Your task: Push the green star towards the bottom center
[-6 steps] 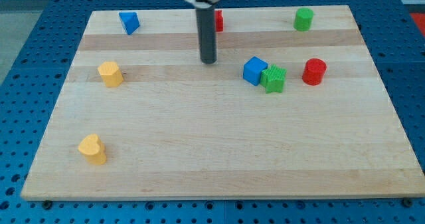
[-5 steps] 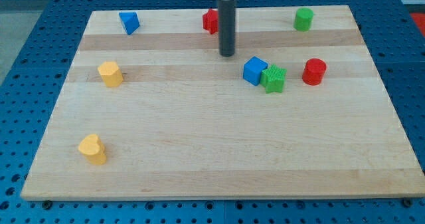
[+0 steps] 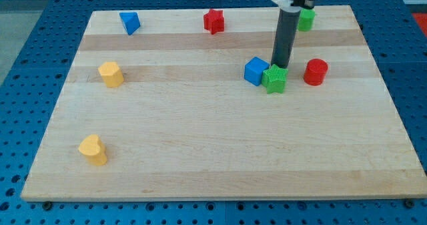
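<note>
No jaws fitted; my tip (image 3: 279, 66) sits at the top edge of the green star (image 3: 274, 79), right of table centre, touching the blue cube (image 3: 255, 71). Push heads down-left.

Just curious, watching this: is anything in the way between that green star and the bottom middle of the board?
Nothing visible. My tip sits just above the green star, the blue cube touches its left side, and the wooden board below it shows no blocks on the way to the bottom center.

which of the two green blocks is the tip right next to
The green star beside the blue cube: my tip sits at its top edge. The other green block is at the board's top, behind the rod.
</note>
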Controlling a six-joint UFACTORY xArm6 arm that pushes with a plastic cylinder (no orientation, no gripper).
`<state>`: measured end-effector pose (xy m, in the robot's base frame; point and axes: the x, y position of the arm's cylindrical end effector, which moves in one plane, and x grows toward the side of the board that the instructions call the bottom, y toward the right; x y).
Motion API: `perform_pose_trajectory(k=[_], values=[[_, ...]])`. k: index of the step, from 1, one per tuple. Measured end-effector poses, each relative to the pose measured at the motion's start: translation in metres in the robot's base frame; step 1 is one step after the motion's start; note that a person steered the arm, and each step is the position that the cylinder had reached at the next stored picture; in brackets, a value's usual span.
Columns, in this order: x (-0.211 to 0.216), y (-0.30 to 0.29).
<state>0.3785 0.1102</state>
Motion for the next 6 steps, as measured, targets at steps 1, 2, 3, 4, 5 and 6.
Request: perform_pose_trajectory(k=[1,2,3,4,5,6], values=[[0.023,0.000],[0.048,0.000],[0.072,0.000],[0.091,-0.004],[0.092,-0.014],[0.084,-0.015]])
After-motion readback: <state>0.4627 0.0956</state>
